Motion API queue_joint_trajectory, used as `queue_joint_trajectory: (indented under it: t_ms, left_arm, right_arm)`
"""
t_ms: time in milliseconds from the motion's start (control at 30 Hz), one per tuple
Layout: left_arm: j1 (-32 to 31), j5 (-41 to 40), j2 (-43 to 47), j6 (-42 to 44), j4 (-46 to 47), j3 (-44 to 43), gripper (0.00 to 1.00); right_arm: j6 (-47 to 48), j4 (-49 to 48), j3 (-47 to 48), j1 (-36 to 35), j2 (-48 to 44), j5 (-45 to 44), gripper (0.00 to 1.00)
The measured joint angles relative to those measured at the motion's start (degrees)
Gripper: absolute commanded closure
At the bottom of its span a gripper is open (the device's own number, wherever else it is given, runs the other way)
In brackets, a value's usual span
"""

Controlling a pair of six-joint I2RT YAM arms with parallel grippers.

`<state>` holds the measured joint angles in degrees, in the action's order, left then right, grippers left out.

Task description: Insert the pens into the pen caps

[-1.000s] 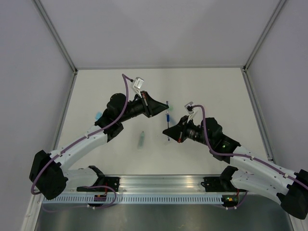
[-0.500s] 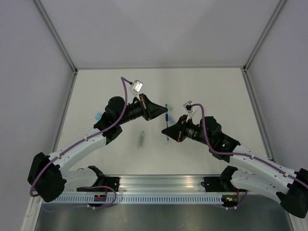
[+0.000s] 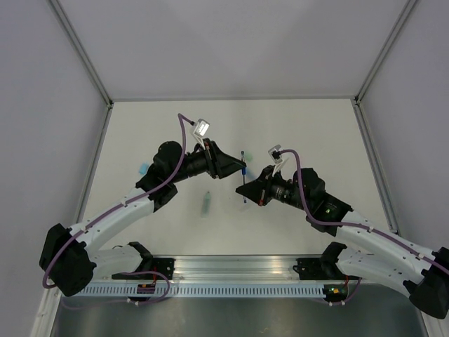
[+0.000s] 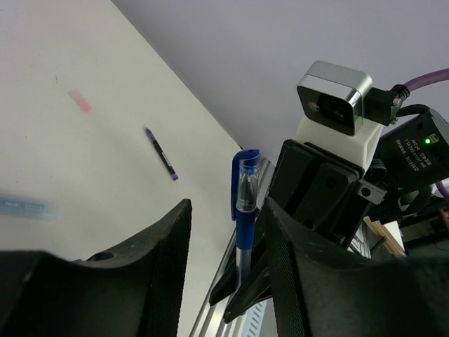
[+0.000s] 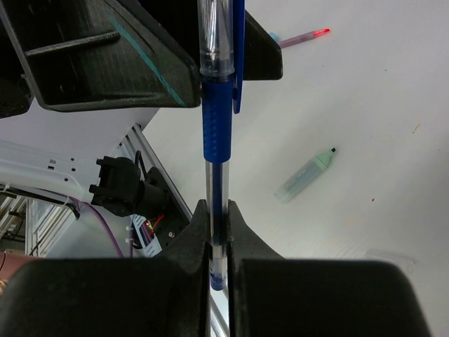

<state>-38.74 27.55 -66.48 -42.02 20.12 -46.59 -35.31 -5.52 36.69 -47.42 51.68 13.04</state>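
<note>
the blue pen (image 5: pixel 217 126) stands upright in the air between the two arms, above the middle of the white table (image 3: pixel 316 133). the right gripper (image 5: pixel 216 210) is clamped tight on its lower end, the two black fingers pinching the clear barrel just under the ribbed blue rubber grip. up top, the pen cap (image 4: pixel 244 184) sits over the pen's end: see-through plastic with a glossy blue crown and a blue clip running down one side.

the left gripper (image 4: pixel 226 203) faces it from the other side with its jaws spread. the capped end stands in the gap between them, close by one finger, with clear daylight to the other. its fingers (image 4: pixel 140 281) are broad, matte black blocks with curved inner faces.

the rest lies flat on the table, well apart from both grippers:
- a thin dark purple pen (image 4: pixel 161 153)
- a small pink cap (image 4: pixel 81 102), blurry from here
- a pale blue translucent tube (image 4: pixel 24 206), blurred at the edge of the left wrist view
- a stubby mint green tube (image 5: pixel 306 174) with a small dark point at one end, on the near side of the left gripper
- a slim pink pen (image 5: pixel 304 36) with a bright red tip

the tabletop looks smooth and dull.
</note>
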Motion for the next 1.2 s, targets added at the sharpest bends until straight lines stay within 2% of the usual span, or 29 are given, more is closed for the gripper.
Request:
queue_joint_trajectory:
  t_ms: [233, 500, 867, 1000, 1100, 1200]
  left_arm:
    - [0.0, 0.0, -0.3, 0.5, -3.8, -5.0, 0.41]
    - [0.0, 0.0, -0.5, 0.8, -5.3, -7.5, 0.44]
    - [0.0, 0.1, -2.3, 1.0, -6.4, -7.5, 0.62]
    - [0.0, 0.2, -2.9, 1.2, -6.8, -7.5, 0.87]
    - [0.0, 0.5, -3.0, 1.5, -6.8, -7.5, 0.98]
    - [0.0, 1.1, -3.0, 1.5, -6.3, -7.0, 0.98]
  right_arm:
    - [0.1, 0.1, 0.0, -0.3, -0.7, 0.2, 1.0]
    - [0.1, 0.2, 0.0, -0.8, -0.7, 0.2, 1.0]
    - [0.1, 0.0, 0.0, -1.5, 0.7, 0.2, 1.0]
    - [0.1, 0.0, 0.0, -2.0, 1.2, 0.2, 1.0]
    - [0.1, 0.3, 0.0, -2.1, 1.2, 0.0, 1.0]
    - [0.2, 0.9, 0.3, -2.3, 1.2, -0.2, 1.0]
